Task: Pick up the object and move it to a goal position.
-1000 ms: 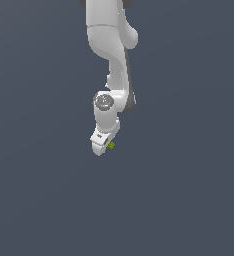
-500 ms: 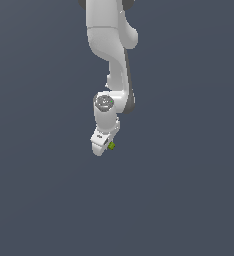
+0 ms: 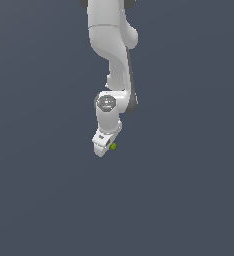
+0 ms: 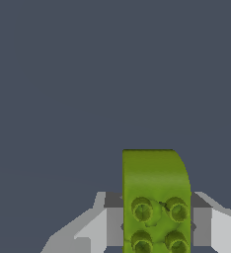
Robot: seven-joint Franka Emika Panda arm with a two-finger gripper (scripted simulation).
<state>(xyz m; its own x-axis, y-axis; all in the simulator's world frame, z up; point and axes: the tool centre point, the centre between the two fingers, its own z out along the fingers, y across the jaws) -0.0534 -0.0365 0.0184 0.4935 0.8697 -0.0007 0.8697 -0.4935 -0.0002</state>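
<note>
Exterior view: white arm (image 3: 111,55) reaching down; gripper (image 3: 105,146) with small green block (image 3: 112,146) at its tip, over plain grey ground (image 3: 189,200).
Wrist view: fingers (image 4: 115,220) clamped on studded block (image 4: 154,197), one each side.

1 yellow-green block (image 4: 156,197), 1 robot arm (image 3: 111,60), 1 end effector (image 3: 105,146)

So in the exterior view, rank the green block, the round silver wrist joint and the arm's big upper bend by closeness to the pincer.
1. Green block: right at the pincer, on its exterior-view right side.
2. Round silver wrist joint: just above.
3. Upper bend: near the picture's top, farthest.
</note>
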